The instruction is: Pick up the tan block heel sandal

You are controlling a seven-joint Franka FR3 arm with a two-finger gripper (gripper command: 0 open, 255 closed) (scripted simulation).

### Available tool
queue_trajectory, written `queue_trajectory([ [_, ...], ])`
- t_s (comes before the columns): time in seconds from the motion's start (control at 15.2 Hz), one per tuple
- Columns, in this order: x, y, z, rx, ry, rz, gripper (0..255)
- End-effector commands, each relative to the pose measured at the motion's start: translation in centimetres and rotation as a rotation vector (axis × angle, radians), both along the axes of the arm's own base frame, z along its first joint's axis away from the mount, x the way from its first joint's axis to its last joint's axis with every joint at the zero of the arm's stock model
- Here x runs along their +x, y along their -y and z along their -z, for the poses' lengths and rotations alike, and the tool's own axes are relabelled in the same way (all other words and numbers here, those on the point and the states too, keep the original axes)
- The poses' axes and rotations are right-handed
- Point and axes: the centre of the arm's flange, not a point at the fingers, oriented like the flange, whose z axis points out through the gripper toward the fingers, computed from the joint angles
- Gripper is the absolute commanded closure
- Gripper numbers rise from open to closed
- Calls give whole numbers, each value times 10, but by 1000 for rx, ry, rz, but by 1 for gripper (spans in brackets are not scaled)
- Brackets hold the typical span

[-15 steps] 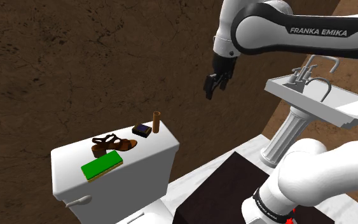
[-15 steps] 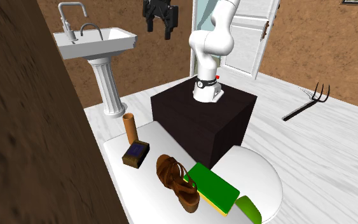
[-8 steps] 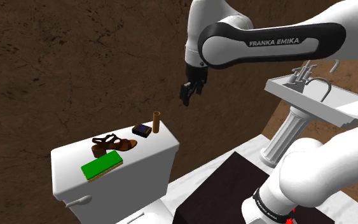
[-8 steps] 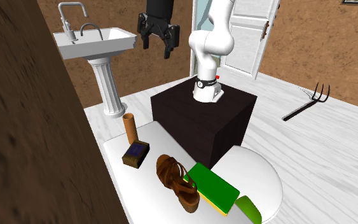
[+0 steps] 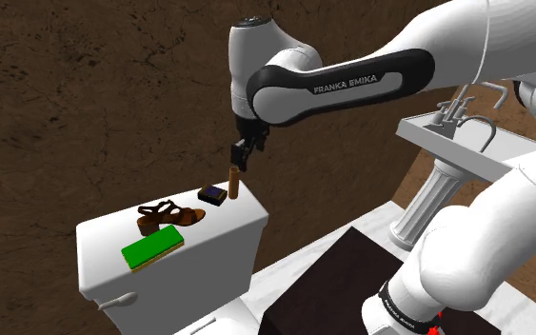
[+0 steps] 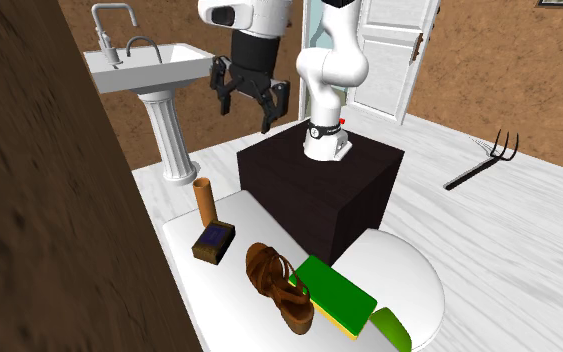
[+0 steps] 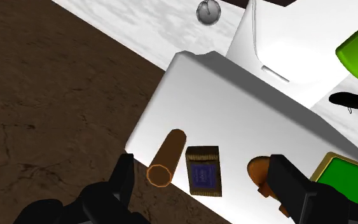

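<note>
Here we see the gripper [image 5: 241, 155] hanging wide open above the upright brown tube [image 5: 233, 183], left of the shoulder view's middle. The brown strappy sandal [image 5: 168, 216] lies on the white toilet tank lid [image 5: 99, 238] at lower left, between a small dark box [image 5: 212, 195] and a green block [image 5: 151, 247], toe toward the box; whether it touches the block we cannot quite tell.

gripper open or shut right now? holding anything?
Open. The gripper has its fingers well apart, clasping nothing; the brown sandal lies on the tank lid, untouched.
</note>
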Motion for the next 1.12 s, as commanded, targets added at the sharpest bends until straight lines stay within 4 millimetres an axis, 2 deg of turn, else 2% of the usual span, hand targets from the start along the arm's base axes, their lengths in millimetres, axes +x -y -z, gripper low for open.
queue_trajectory([
  [0.0, 12, -21, 13, -9, -1, -38, 0],
  [0.53, 54, -103, 65, -47, -3, -186, 0],
  [1.06, 84, -189, 121, -85, -5, -334, 0],
])
